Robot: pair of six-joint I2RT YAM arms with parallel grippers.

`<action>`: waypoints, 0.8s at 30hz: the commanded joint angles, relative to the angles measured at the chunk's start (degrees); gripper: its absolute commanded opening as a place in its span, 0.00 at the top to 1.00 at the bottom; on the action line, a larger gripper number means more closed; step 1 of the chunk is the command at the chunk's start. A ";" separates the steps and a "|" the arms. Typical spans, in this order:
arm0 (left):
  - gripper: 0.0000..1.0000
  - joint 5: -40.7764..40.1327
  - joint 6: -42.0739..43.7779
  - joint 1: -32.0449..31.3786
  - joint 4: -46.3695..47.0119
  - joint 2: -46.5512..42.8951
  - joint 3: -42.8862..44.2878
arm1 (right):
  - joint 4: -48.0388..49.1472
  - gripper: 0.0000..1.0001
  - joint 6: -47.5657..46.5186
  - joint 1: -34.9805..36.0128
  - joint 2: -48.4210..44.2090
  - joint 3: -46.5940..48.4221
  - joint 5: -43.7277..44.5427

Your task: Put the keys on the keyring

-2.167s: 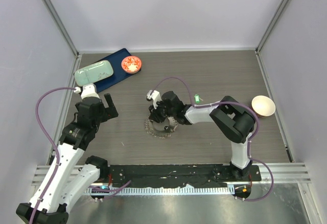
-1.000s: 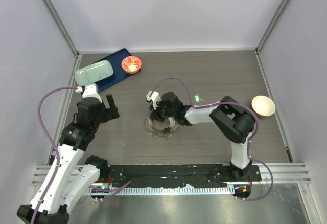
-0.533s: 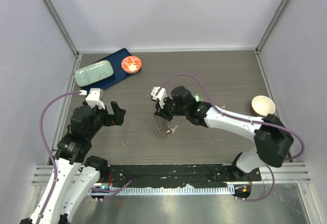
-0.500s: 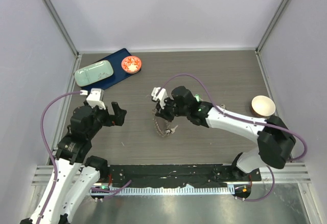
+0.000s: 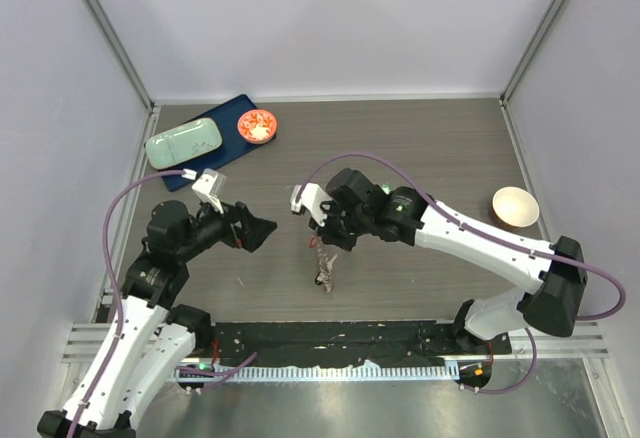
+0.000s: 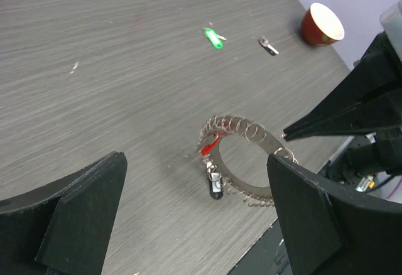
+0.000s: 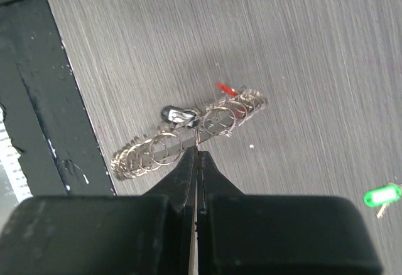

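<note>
The keyring [image 5: 322, 263] is a wide grey ring fringed with small silvery rings. It hangs edge-on above the table from my right gripper [image 5: 324, 239]. In the right wrist view that gripper [image 7: 196, 152] is shut on the keyring's [image 7: 188, 138] rim. The red-tagged key [image 7: 226, 89] and a black fob [image 7: 178, 114] hang on it. The left wrist view shows the keyring [image 6: 238, 177] with the red tag [image 6: 210, 146]. The green-tagged key [image 6: 213, 37] lies loose on the table, as does a small key with a black fob. My left gripper [image 5: 262, 230] is open and empty, left of the ring.
A blue tray [image 5: 228, 108] at the back left holds a pale green case [image 5: 183, 143] and a red bowl [image 5: 257, 126]. A cream-lined cup [image 5: 514, 206] stands at the right. A black rail [image 5: 340, 343] runs along the near edge.
My right gripper has lifted the keyring off the table and carried it nearer, so it now hangs edge-on. My left gripper has swung right toward it.
</note>
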 commanded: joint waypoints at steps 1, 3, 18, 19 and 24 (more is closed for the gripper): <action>0.03 3.99 -6.39 -1.79 9.82 -2.64 -2.62 | -5.55 0.99 -3.31 -0.10 -5.18 3.75 3.08; 0.04 2.68 -7.97 -2.93 13.59 -3.26 -4.37 | -6.69 0.99 -4.11 -0.10 -6.23 4.36 1.95; 0.08 -0.42 9.23 -23.59 41.02 8.06 -11.85 | -10.47 0.99 -12.89 -0.10 -11.51 2.35 -0.35; 0.08 0.90 11.68 -23.68 41.73 8.42 -11.94 | -10.30 0.99 -13.25 -0.19 -11.69 2.26 -0.43; 0.15 7.85 18.46 -23.59 43.67 11.41 -11.07 | -8.54 0.99 -13.52 -0.19 -12.92 0.76 0.44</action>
